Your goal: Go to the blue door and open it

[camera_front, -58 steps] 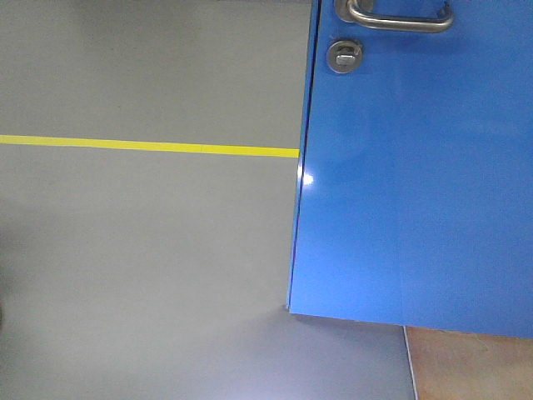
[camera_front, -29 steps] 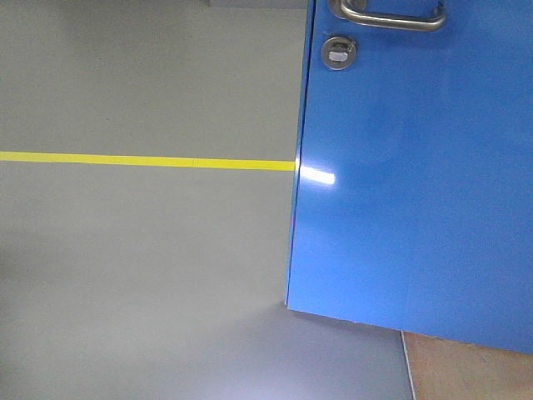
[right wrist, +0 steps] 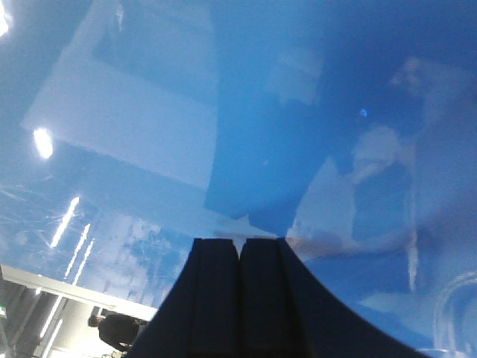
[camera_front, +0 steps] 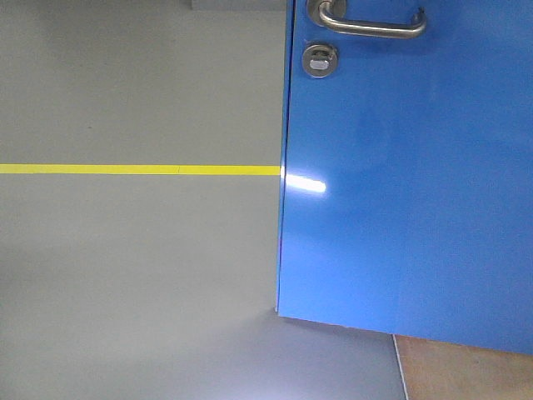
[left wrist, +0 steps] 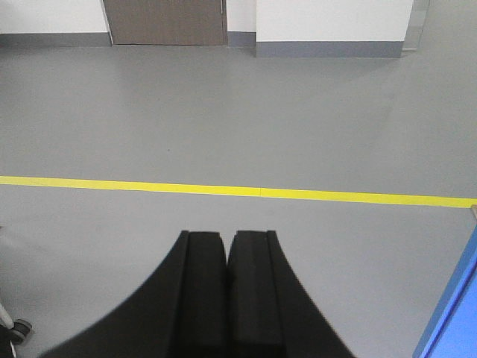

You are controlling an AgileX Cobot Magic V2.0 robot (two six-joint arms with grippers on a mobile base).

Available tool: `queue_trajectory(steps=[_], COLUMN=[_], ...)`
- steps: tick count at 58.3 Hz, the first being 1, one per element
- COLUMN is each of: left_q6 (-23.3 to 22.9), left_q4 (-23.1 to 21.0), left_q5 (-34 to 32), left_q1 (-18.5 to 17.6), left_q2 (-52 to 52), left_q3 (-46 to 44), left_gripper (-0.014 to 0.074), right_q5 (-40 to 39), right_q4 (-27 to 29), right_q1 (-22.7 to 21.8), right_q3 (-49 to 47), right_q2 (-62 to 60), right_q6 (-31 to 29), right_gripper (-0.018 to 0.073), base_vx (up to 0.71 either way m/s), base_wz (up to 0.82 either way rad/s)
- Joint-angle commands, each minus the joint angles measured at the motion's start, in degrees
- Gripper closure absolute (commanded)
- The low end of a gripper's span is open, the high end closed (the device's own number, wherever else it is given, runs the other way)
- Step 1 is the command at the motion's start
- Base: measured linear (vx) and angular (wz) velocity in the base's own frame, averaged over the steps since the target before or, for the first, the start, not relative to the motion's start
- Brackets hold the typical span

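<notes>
The blue door (camera_front: 408,175) fills the right half of the front view, glossy and swung ajar, with its free edge at the middle of the frame. Its silver lever handle (camera_front: 366,25) and round thumb-turn lock (camera_front: 320,60) sit at the top. In the right wrist view the door's shiny face (right wrist: 246,112) fills the frame, and my right gripper (right wrist: 240,242) is shut and empty, its tips close against that face. My left gripper (left wrist: 226,237) is shut on nothing and points over the grey floor, with a sliver of the door's edge (left wrist: 455,313) at bottom right.
A yellow floor line (camera_front: 137,169) runs across the grey floor left of the door. A tan wooden base (camera_front: 462,367) lies under the door at bottom right. In the left wrist view a brown door (left wrist: 165,21) and white walls stand far off.
The door's edge, handle and lock have shifted left in the front view and the handle shows lower in the frame. The yellow line has dropped lower.
</notes>
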Motion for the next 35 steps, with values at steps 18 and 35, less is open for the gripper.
queue_trajectory(steps=[18, 35], left_q6=[-0.39, -0.39], left_q4=[-0.15, -0.15], left_q5=[-4.42, -4.42], left_q1=[-0.05, -0.05], left_q2=[-0.79, -0.79], left_q3=[-1.52, -1.52], left_gripper=[0.0524, 0.0524], right_q5=[-9.65, -11.23], right_q4=[0.45, -34.56], right_q1=[-0.80, 3.31], right_q3=[-1.98, -1.93], right_q2=[-1.30, -7.10], right_q6=[-0.86, -0.86], right_gripper=[0.0551, 0.0551], base_vx=[0.00, 0.00], base_wz=[0.01, 0.00])
